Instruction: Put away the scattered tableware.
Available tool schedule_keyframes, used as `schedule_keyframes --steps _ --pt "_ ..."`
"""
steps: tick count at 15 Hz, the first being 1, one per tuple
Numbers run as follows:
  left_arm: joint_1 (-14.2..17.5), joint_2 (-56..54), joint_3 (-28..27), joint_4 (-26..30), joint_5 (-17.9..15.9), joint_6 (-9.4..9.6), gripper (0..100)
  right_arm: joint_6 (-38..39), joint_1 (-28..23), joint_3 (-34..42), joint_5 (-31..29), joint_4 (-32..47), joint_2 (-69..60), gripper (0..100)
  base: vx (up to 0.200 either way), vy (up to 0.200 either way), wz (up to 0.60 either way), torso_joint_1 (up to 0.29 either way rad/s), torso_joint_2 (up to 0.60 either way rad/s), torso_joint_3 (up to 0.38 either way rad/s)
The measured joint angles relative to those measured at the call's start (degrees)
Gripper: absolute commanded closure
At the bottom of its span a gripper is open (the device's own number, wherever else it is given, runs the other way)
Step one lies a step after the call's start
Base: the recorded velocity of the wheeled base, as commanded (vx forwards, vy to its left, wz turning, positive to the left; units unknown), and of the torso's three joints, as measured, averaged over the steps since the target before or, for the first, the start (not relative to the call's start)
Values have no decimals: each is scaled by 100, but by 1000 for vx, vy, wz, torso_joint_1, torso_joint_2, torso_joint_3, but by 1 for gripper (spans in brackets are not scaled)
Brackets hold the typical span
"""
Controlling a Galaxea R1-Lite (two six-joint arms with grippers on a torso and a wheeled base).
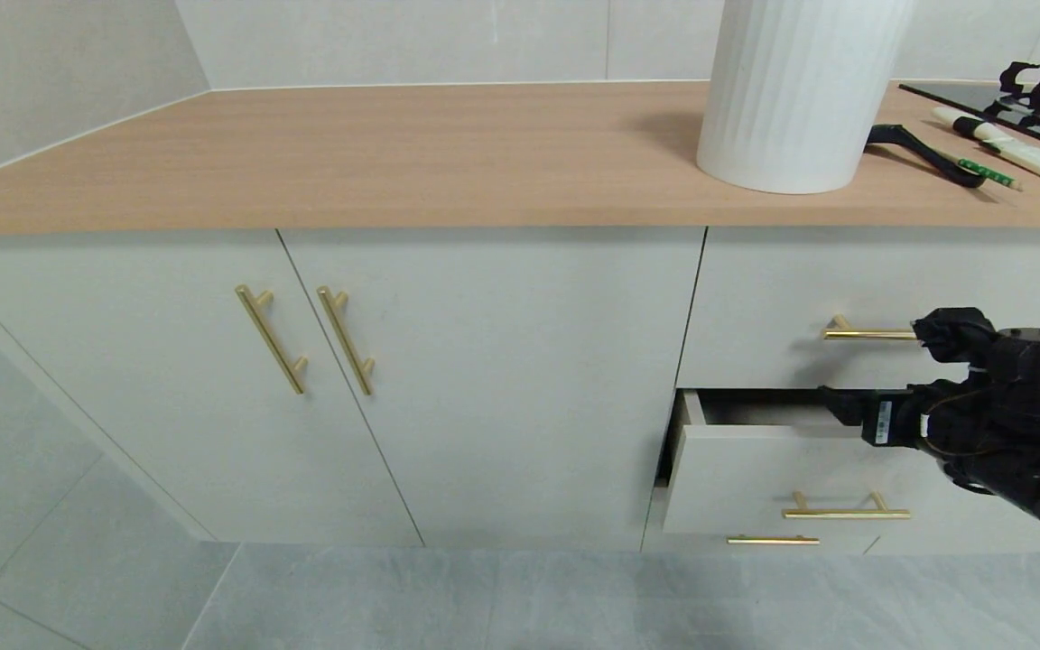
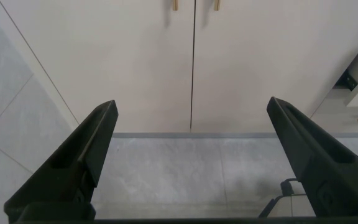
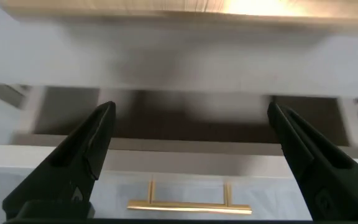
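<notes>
The middle drawer (image 1: 737, 474) at the lower right of the cabinet stands pulled out a little, its dark inside (image 3: 185, 118) showing nothing I can make out. My right gripper (image 1: 881, 368) is open with its fingertips in that gap, above the drawer's gold handle (image 3: 188, 207). Nothing is between its fingers (image 3: 79, 162). On the counter's far right lie a black-handled utensil (image 1: 922, 152), a thin green-and-white stick (image 1: 989, 171) and a long cream-coloured utensil (image 1: 1030, 152). My left gripper (image 2: 191, 155) is open and empty, low over the floor, facing the double doors (image 2: 193, 68).
A tall white ribbed container (image 1: 795, 90) stands on the wooden counter (image 1: 394, 153) beside the utensils. A dark panel (image 1: 980, 97) carrying black items sits at the back right. Gold handles (image 1: 868, 334) stick out from the top drawer and the doors. Grey tiled floor (image 1: 348, 596) lies below.
</notes>
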Motion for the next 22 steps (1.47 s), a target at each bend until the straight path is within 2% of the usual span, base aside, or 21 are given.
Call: schedule_keyframes --steps 5,12,17,21,22 --pt "0 0 0 0 2 2 0 0 0 9 -199 -413 647 0 0 0 0 0 0 0" --pt "0 0 -1 0 0 -2 0 -20 -5 46 -199 -330 744 0 0 0 0 0 0 0" --pt "0 0 -1 0 2 0 0 -39 0 -4 -141 1213 154 0 0 0 0 0 0 0" --pt "-2 0 0 0 0 0 0 -215 0 -34 -144 1495 -99 0 0 0 0 0 0 0" --pt "0 0 0 0 0 -2 0 -240 2 -34 -144 1768 -152 0 0 0 0 0 0 0"
